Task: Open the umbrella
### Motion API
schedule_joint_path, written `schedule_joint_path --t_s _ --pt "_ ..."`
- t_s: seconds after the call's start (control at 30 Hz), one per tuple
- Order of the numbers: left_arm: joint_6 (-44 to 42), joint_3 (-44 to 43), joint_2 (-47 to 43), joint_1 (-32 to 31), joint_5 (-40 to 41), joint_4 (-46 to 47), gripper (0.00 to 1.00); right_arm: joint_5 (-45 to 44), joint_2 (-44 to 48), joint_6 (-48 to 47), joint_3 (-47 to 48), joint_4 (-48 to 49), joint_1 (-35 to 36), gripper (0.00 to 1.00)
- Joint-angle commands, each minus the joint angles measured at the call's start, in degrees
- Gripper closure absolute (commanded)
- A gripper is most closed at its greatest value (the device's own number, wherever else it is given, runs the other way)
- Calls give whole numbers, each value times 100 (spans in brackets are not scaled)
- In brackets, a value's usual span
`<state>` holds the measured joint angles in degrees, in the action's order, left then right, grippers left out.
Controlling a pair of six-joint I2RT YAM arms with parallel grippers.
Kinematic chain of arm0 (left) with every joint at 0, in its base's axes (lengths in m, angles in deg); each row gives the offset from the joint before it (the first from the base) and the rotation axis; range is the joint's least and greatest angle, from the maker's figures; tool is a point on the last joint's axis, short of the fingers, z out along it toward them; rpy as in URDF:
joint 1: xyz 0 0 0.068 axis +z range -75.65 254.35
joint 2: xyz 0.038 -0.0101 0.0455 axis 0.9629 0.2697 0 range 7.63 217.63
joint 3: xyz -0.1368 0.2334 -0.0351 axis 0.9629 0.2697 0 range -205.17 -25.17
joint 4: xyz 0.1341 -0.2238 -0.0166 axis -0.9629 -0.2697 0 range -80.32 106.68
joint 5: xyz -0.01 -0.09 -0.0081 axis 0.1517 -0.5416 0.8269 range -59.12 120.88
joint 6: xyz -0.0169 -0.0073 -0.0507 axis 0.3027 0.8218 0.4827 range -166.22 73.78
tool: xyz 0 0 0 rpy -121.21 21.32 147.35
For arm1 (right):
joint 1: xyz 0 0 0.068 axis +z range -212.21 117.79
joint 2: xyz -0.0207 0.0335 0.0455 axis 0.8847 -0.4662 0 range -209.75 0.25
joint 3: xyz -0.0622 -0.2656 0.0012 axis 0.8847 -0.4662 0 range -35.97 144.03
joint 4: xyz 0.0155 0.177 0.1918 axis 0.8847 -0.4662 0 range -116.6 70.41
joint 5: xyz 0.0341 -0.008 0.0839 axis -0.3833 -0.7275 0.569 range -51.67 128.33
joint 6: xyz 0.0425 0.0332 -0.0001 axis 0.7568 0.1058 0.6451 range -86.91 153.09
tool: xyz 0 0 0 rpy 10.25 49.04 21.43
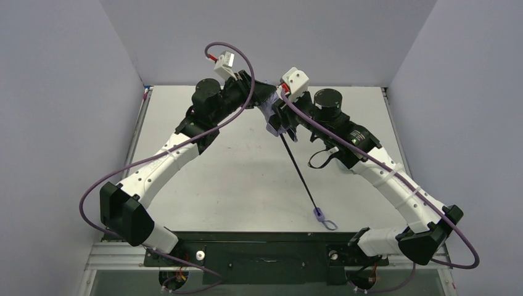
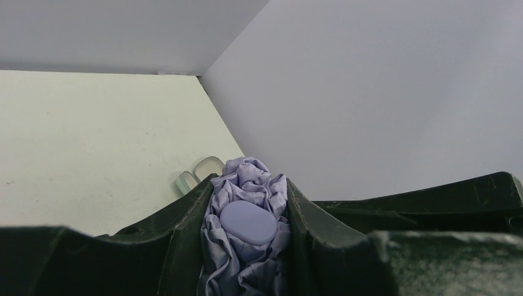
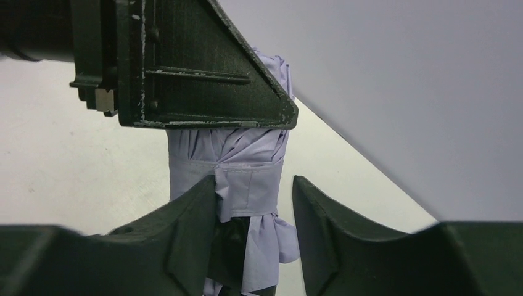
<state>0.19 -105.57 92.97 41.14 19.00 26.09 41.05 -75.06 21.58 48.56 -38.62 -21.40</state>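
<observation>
While it hangs over the bench (image 1: pixel 234 179) near the middle of the far edge, the umbrella (image 1: pixel 273 119) looks light, its fabric soft and slippery; the stiff thin shaft (image 1: pixel 299 172), running toward the near-right corner, offers surer purchase. Canopy tip pinched tight in the left gripper (image 2: pixel 250 185); the right gripper (image 3: pixel 254 185) straddles the strapped bundle, slightly agape. Any sliding runner is hidden in the folds.

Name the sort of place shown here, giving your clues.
Probably a robotics lab test cell: a left arm and right arm bolted at a pale table, plain grey walls boxing it in.
</observation>
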Motion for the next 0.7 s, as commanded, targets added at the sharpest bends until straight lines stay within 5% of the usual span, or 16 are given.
schedule_joint_path --t_s 0.0,0.13,0.67 --pt "333 -353 -149 -132 -429 704 100 252 -144 -116 84 -148 -65 65" --pt "333 -326 -188 -130 -434 705 100 69 -158 -233 95 -213 -144 100" --pt "263 -207 -227 -105 -501 574 100 -1598 2 -677 2 392 -570 100"
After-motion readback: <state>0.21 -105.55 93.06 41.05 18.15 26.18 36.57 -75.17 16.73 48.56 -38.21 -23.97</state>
